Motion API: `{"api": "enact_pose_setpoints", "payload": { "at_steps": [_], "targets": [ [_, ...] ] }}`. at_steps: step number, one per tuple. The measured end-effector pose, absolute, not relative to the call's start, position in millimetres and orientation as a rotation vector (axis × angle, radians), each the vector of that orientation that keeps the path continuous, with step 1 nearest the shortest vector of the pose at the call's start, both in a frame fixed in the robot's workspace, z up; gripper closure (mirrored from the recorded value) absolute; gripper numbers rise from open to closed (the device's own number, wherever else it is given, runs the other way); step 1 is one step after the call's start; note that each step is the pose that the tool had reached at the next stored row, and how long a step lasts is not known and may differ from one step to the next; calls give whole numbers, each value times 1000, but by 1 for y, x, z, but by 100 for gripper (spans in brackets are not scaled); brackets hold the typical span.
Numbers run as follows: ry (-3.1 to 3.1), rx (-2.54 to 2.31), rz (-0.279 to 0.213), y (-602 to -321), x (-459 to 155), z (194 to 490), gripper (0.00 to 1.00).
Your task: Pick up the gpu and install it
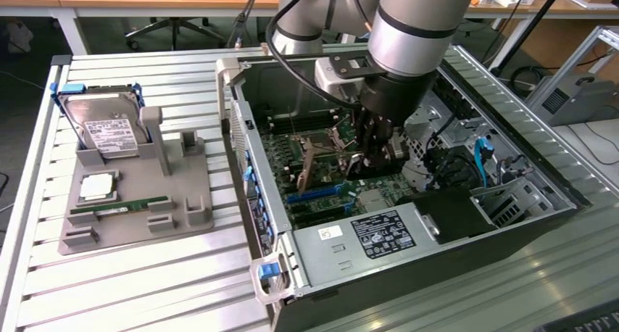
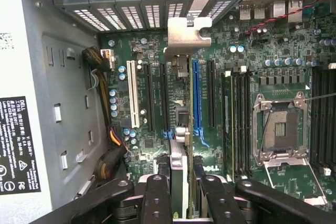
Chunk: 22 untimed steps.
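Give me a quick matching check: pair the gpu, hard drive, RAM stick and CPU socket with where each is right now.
1 gpu
2 hard drive
3 RAM stick
4 CPU socket

A lying flat on the grey fixture
B held edge-on in the gripper, inside the case
C on the motherboard, cover raised
D propped tilted at the fixture's end

Pairs: 1-B, 2-D, 3-A, 4-C

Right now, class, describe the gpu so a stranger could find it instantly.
Look inside the open computer case, below the robot arm. The gripper holds the gpu edge-on above the motherboard, beside the blue slot. Unlike the fixed slots, it carries a silver metal bracket.
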<state>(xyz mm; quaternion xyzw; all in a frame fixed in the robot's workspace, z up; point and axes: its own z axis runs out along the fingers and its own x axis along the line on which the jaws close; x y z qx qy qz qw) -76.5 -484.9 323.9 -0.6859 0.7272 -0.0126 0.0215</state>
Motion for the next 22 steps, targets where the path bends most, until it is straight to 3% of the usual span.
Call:
{"api": "enact_pose_setpoints", "payload": {
  "at_steps": [22],
  "targets": [
    [2254, -2126, -39, -458, -76, 320, 73]
  ]
}}
